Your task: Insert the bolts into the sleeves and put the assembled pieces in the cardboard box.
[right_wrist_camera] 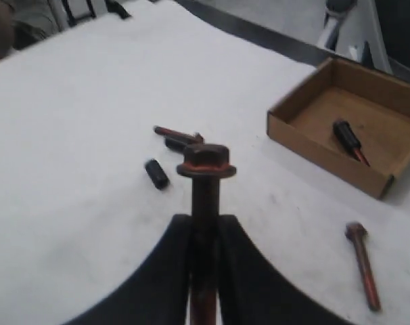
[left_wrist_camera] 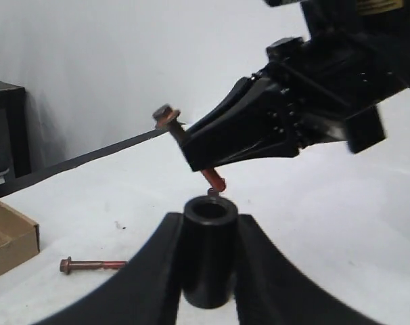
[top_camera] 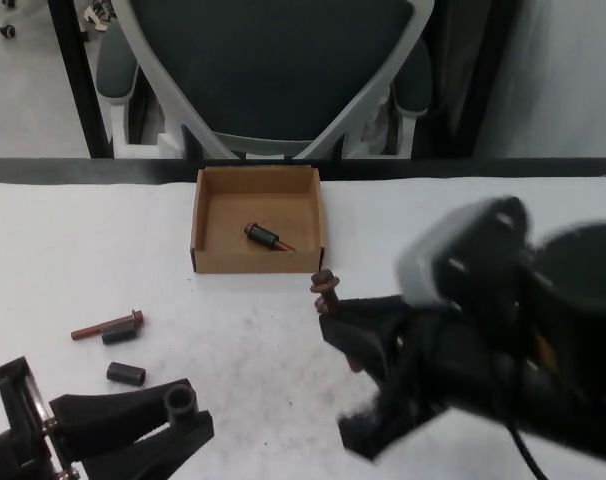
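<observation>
My left gripper [top_camera: 175, 412] is clamped on the upright black sleeve [top_camera: 180, 399], high over the white bench [top_camera: 463, 210]. Just beyond it lie a loose sleeve [top_camera: 126, 374], then a loose bolt [top_camera: 107, 325] with a second sleeve [top_camera: 120, 337] right beside it. Farther back, the cardboard box [top_camera: 255, 259] holds one assembled piece [top_camera: 266, 237], with a chair [top_camera: 273, 60] behind. My right gripper [top_camera: 335, 318] pinches the held bolt [top_camera: 325, 283], head up and tilted, apart from my sleeve and off to its right.

Assembled piece [top_camera: 267, 237] in cardboard box [top_camera: 258, 261], loose bolt [top_camera: 107, 326] just beside sleeve [top_camera: 118, 338] on bench [top_camera: 433, 215]
</observation>
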`<control>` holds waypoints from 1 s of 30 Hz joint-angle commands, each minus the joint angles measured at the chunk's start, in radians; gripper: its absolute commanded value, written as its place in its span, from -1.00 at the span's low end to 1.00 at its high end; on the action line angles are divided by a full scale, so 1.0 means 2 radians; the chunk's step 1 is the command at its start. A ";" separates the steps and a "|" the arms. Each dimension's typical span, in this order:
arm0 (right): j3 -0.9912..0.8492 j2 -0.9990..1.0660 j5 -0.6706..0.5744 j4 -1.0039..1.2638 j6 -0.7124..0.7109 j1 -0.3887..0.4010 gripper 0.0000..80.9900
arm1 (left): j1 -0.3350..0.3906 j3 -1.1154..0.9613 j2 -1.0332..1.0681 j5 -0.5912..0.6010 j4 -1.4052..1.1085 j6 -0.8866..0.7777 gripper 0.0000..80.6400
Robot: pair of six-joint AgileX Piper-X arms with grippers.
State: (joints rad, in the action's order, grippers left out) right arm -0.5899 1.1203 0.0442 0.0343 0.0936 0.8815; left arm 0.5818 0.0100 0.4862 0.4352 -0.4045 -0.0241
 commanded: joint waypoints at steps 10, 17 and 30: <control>0.137 -0.067 -0.033 0.307 0.031 0.101 -0.99 | -0.001 -0.005 -0.002 0.089 -0.009 -0.056 -0.98; 0.137 -0.067 -0.061 0.338 0.024 0.118 -0.99 | -0.001 -0.005 -0.002 0.121 0.017 -0.063 -0.98; 0.136 -0.066 -0.124 0.341 0.034 0.118 -0.99 | -0.001 -0.005 -0.002 0.188 0.017 -0.078 -0.98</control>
State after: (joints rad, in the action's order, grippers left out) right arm -0.3137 0.9937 -0.1734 0.6955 0.1471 1.1147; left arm 0.5818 0.0100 0.4862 0.7930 -0.3596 -0.1760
